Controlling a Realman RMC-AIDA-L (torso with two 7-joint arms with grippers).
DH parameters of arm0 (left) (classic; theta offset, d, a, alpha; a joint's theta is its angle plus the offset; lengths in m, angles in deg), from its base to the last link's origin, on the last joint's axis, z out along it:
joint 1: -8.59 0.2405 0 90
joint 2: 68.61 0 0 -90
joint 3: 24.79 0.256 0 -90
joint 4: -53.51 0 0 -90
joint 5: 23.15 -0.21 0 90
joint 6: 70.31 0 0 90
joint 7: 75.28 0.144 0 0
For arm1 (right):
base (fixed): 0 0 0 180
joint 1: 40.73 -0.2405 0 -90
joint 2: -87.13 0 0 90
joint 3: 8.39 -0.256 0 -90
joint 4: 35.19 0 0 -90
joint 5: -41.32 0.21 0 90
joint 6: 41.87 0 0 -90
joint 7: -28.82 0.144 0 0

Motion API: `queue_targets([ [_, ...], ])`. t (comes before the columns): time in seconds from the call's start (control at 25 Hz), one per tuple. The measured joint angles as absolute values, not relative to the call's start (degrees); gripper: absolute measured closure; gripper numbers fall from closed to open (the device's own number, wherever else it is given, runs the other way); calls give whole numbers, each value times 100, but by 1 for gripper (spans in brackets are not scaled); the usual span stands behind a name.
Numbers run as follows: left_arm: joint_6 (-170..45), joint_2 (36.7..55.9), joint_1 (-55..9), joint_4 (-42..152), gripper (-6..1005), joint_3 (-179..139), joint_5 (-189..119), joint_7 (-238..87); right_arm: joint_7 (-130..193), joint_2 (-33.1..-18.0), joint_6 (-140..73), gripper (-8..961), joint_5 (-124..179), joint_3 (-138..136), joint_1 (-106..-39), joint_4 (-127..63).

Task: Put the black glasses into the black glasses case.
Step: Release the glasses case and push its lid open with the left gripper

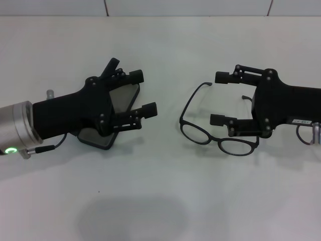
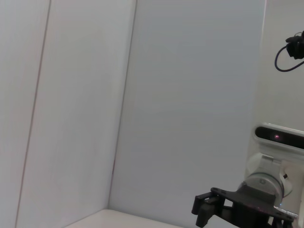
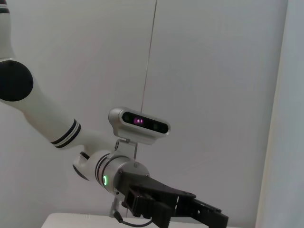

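Note:
The black glasses (image 1: 217, 139) lie unfolded on the white table at the right, lenses toward me and temple arms pointing back. My right gripper (image 1: 218, 98) is open and reaches in from the right over the glasses, between the two temple arms, with one finger (image 1: 223, 119) high above the frame. The black glasses case (image 1: 124, 98) lies flat at the left, mostly hidden under my left gripper (image 1: 144, 93), which is open and empty above it. I cannot tell if the case lid is open. The right wrist view shows the left gripper (image 3: 175, 206) farther off.
The white table (image 1: 165, 201) runs to a pale wall (image 1: 150, 7) at the back. A soft shadow (image 1: 130, 218) lies on the table near the front. The left wrist view shows the wall and the right arm's gripper (image 2: 223, 209) farther off.

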State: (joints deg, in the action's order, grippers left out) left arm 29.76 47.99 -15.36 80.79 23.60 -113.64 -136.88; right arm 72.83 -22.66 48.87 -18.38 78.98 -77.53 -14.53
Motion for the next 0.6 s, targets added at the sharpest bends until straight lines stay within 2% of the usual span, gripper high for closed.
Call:
queue_targets([
  [0.52,2780,4874,-1484,8099,150,2175,-11036,-13981,7278,-2257,4914,171,-1845,7897,-7702,-1444],
  [0.6,2477,4819,-1529,8289,151,2050,-11095,-14524,7281,-2254,4914,171,-1845,7890,-7681,-1444],
])
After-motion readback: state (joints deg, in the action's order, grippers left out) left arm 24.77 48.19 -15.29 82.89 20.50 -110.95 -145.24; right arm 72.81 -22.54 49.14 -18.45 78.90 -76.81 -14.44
